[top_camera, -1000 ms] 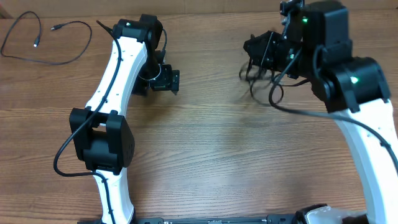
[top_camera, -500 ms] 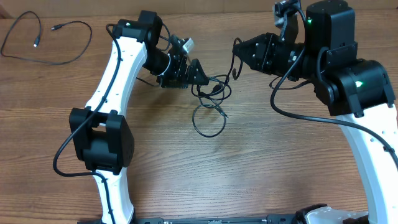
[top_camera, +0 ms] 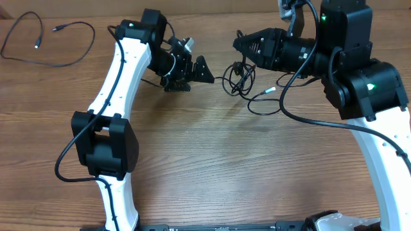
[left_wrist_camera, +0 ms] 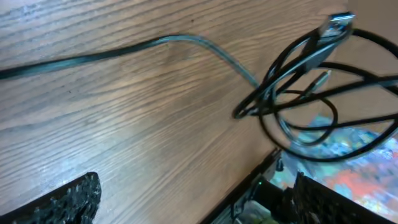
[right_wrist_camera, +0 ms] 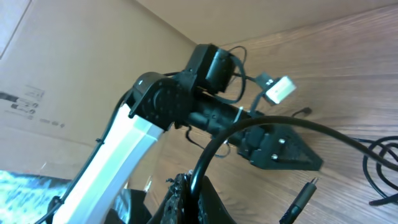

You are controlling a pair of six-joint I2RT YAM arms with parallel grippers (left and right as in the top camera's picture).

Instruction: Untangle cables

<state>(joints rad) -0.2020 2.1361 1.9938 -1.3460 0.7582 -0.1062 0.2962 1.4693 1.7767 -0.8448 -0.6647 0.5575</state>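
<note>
Your right gripper (top_camera: 237, 45) is closed tight on a strand of the thin black cables (top_camera: 243, 78), a small tangle with plug tips, near the far edge of the wooden bench (top_camera: 212, 167). The tangle sits just below and beside that gripper's tip. One loop trails off toward the right edge and ends in a small light plug (top_camera: 270, 91). In the right wrist view, a black strand (right_wrist_camera: 261, 121) rises from between the fingers (right_wrist_camera: 186, 199) and arcs away to the right.

Your left gripper (top_camera: 202, 70) stands wide open with nothing in it. It points at the tangle from the left, near it but not touching. In its wrist view the two fingers (left_wrist_camera: 68, 199) sit at the bottom corners, well apart, and the knot (left_wrist_camera: 273, 99) lies ahead of them with a silver plug (left_wrist_camera: 336, 25) on top.

A separate loose black cord (top_camera: 59, 27) lies in the far left corner of the bench, well apart from both grippers.

You cannot tell how many strands make up the tangle or how much of it rests on the bench. The left wrist view is blurred, and its lower right is cut off by a smeared, colourful patch.
</note>
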